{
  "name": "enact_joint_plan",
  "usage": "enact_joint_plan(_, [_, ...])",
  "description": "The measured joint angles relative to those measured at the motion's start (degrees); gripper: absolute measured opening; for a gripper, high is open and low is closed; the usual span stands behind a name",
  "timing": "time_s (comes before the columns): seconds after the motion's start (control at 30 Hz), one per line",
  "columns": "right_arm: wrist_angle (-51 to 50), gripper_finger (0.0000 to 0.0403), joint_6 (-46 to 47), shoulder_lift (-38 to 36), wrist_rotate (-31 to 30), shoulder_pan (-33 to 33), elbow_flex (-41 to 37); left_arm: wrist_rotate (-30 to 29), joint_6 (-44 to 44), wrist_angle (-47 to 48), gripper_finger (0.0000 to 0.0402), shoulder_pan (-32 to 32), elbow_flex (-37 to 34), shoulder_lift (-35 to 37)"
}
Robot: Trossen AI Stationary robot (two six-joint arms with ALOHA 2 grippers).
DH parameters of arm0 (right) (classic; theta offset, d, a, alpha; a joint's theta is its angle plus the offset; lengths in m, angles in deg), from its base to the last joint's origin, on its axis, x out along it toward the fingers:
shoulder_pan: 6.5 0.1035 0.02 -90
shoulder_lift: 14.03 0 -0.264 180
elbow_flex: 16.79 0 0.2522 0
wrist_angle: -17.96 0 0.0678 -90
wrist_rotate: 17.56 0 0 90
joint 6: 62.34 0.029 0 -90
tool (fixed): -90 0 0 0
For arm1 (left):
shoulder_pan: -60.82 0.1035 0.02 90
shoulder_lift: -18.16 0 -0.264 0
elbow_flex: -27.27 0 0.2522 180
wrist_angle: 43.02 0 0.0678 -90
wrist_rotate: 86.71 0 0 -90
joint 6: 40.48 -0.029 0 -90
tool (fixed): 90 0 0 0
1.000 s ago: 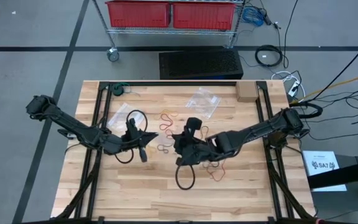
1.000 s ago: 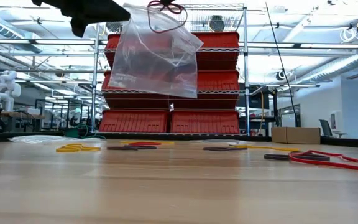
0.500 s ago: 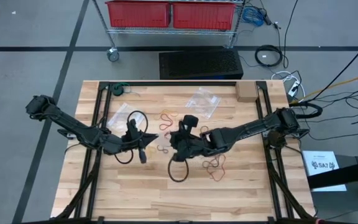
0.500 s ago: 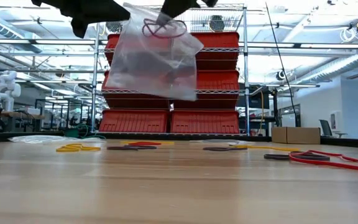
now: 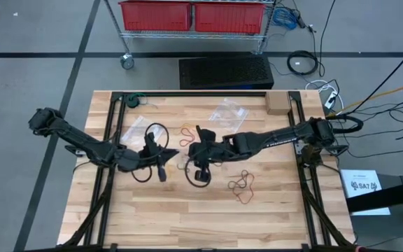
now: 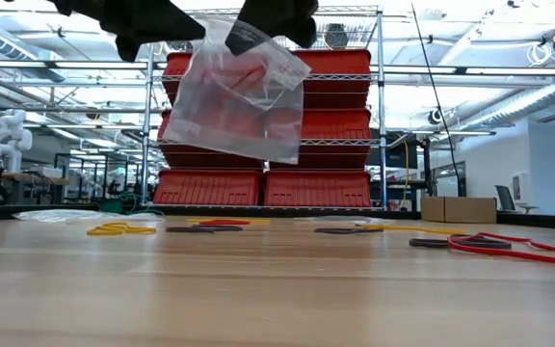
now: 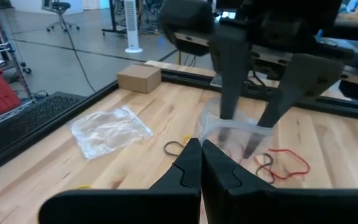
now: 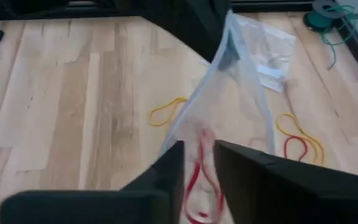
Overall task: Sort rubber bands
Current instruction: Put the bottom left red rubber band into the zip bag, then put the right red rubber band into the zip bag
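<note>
My left gripper (image 5: pixel 164 157) is shut on a clear plastic bag (image 6: pixel 234 101), which hangs in the air over the middle of the table. My right gripper (image 7: pixel 250 134) is open, its two fingers slanting down into the bag's mouth (image 7: pixel 238 126). A red rubber band (image 8: pixel 199 171) shows inside the bag, below those fingers. Loose rubber bands lie flat on the table: red and yellow ones (image 5: pixel 188 131) at the far middle, dark and red ones (image 5: pixel 243 186) near the right. My left gripper pinches the bag's top edge at one corner (image 7: pixel 207 132) between its two shut fingers, coming level from the table's left. The bag hangs below the hold, clear of the table, its mouth gaping. My right gripper's fingers (image 7: pixel 229 93) stand inside the bag's mouth; whether they touch the rim I cannot tell.
Two more clear bags lie on the table, one at the far middle (image 5: pixel 228 112) and one at the far left (image 5: pixel 133 127). A cardboard box (image 5: pixel 277 103) sits at the far right and a green spool (image 5: pixel 133 100) at the far left corner. Black frame rails (image 5: pixel 109 175) run along both sides.
My right gripper has come down to the hanging bag and tipped its fingers down into the mouth. The red band it carried above the bag has gone down through the mouth into the bag. The left gripper has kept still.
</note>
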Motion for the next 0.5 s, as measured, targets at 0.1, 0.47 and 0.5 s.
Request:
enact_joint_plan(0.1, [-0.04, 0.0135, -1.38, -0.12, 0.0, -1.07, 0.0, 0.49, -0.16, 0.44, 0.0, 0.7, 0.0, -0.01])
enact_joint_plan(0.47, [-7.99, 0.0192, -3.04, -5.11, -0.02, -3.01, 0.48, 2.68, 2.36, 4.48, 0.0, 4.42, 0.0, -0.01])
enact_joint_plan(0.5, [-9.79, 0.0189, -2.34, -5.98, 0.01, -2.73, 0.48, 2.73, 2.58, 4.64, 0.0, 4.41, 0.0, -0.01])
